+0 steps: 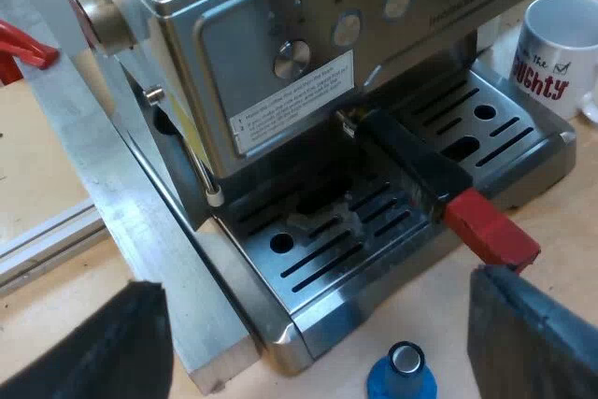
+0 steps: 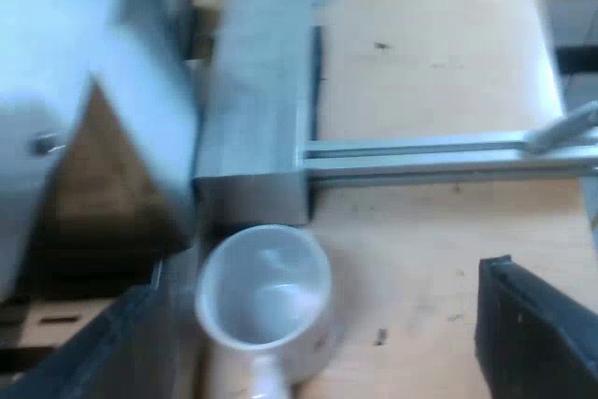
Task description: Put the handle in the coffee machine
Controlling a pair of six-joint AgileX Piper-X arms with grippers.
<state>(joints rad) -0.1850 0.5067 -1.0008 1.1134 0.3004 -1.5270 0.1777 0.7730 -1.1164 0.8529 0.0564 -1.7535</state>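
The espresso machine (image 1: 280, 53) stands close before my left gripper (image 1: 308, 348). The metal holder sits in the machine's front over the drip tray (image 1: 322, 259), and its dark handle (image 1: 411, 161) sticks out towards me, ending in red (image 1: 491, 231). My left gripper is open, its fingers (image 1: 533, 338) wide apart and short of the red end, holding nothing. A blue tamper (image 1: 402, 376) stands on the table between them. My right gripper (image 2: 313, 348) hangs open over a white mug (image 2: 266, 292), beside the machine's blurred side (image 2: 84, 91).
A white mug with red lettering (image 1: 556, 53) stands by the drip tray's far corner. An aluminium beam (image 1: 121, 203) runs along the machine's side, with a red part (image 1: 23, 44) beyond it. A metal block (image 2: 257, 91) and rail (image 2: 439, 151) lie on the wooden table past the mug.
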